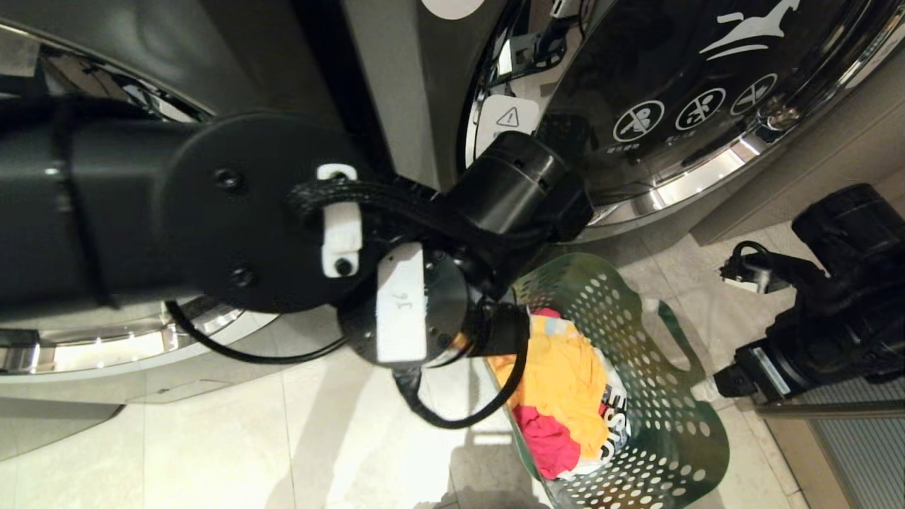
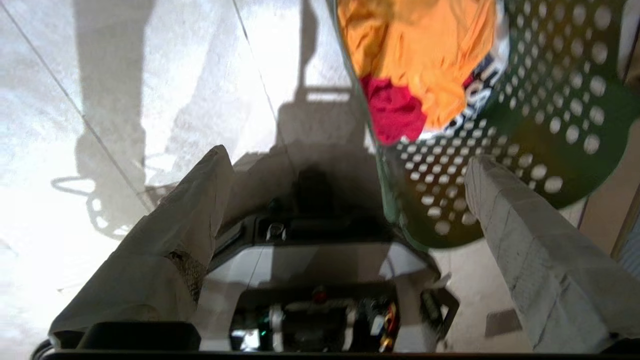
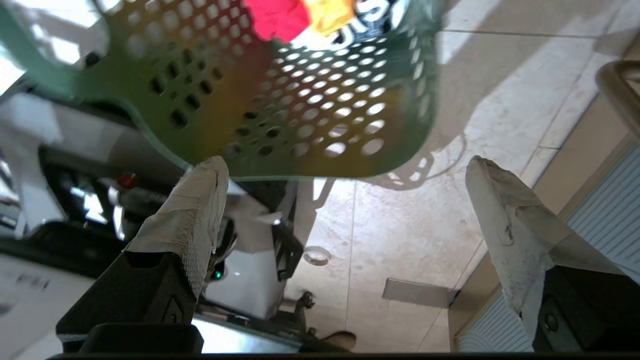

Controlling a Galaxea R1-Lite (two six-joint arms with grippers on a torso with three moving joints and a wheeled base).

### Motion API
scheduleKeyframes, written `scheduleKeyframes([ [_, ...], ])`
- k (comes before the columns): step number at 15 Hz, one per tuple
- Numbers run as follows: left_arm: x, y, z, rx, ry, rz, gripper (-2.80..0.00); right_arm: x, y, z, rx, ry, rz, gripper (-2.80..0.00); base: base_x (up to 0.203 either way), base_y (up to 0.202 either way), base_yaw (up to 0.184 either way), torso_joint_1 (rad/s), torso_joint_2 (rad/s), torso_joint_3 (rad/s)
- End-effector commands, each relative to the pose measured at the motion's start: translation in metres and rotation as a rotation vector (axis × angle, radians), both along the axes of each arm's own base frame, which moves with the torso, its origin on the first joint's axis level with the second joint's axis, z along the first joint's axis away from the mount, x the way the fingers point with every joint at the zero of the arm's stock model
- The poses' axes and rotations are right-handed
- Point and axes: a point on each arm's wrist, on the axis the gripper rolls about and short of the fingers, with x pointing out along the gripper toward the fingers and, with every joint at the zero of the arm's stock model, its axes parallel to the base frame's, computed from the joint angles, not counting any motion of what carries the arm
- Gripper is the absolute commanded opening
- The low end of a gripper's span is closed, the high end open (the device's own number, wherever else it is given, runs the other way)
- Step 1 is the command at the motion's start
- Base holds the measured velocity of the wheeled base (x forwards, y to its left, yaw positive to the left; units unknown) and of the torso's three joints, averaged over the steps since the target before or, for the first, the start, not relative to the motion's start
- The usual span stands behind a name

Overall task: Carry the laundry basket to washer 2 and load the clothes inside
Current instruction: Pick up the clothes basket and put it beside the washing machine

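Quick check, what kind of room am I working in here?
Probably a laundry room or laundromat: two front-load washers stand side by side, one chrome-rimmed door bearing care icons, and a green perforated laundry basket of clothes sits on the tiled floor.

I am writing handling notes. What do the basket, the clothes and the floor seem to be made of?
The basket looks like moulded plastic, dark green, slightly glossy: thin walls with regular round holes. The clothes look like soft woven or knit fabric, matte: they crumple and fold, in yellow-orange, red-pink and printed white. The floor seems to be polished stone or ceramic tile: pale, with straight joints and a sheen.
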Motion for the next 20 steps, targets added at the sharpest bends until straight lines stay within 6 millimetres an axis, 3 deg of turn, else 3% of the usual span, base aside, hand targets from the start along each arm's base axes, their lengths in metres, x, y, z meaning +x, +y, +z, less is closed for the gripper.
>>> scheduleKeyframes([
  [1, -0.028, 0.027, 0.016, -0.023, -0.011, -0.035, 0.0, -0.032, 0.002, 0.012, 0.016, -0.055, 0.035, 0.0, 0.0, 0.0, 0.0, 0.0, 0.0, 0.0],
  [3, -0.051, 0.057, 0.02, -0.013, -0.01, -0.066, 0.0, -0.05, 0.006, 0.01, 0.038, -0.049, 0.044, 0.0, 0.0, 0.0, 0.0, 0.0, 0.0, 0.0],
  [4, -0.06, 0.071, 0.023, -0.017, -0.013, -0.075, 0.0, -0.056, 0.006, 0.007, 0.039, -0.041, 0.042, -2.8, 0.0, 0.0, 0.0, 0.0, 0.0, 0.0],
  [7, -0.076, 0.115, 0.018, 0.112, 0.052, -0.059, 0.0, -0.07, 0.003, 0.003, 0.013, -0.044, 0.004, -2.8, 0.0, 0.0, 0.0, 0.0, 0.0, 0.0],
  [10, -0.068, 0.152, 0.028, 0.084, 0.046, 0.081, 0.0, -0.062, -0.016, 0.006, 0.012, -0.058, -0.177, -2.8, 0.0, 0.0, 0.0, 0.0, 0.0, 0.0],
  [11, -0.064, 0.165, 0.03, 0.071, 0.043, 0.145, -2.8, -0.061, -0.026, 0.008, 0.021, -0.067, -0.251, -2.8, 0.0, 0.0, 0.0, 0.0, 0.0, 0.0],
  [13, -0.054, 0.189, 0.031, 0.063, 0.044, 0.29, -2.8, -0.065, -0.048, 0.013, 0.029, -0.101, -0.392, -2.8, 0.0, 0.0, 0.0, 0.0, 0.0, 0.0],
  [16, -0.051, 0.229, 0.022, 0.079, 0.049, 0.535, -2.8, -0.088, -0.078, 0.023, 0.008, -0.173, -0.61, -2.8, 0.0, 0.0, 0.0, 0.0, 0.0, 0.0],
  [18, -0.07, 0.254, 0.01, 0.118, 0.035, 0.667, -2.8, -0.109, -0.076, 0.025, -0.002, -0.222, -0.637, -2.8, 0.0, 0.0, 0.0, 0.0, 0.0, 0.0],
  [20, -0.097, 0.274, -0.009, 0.147, 0.036, 0.758, -2.8, -0.138, -0.066, 0.014, -0.022, -0.242, -0.585, -2.8, 0.0, 0.0, 0.0, 0.0, 0.0, 0.0],
])
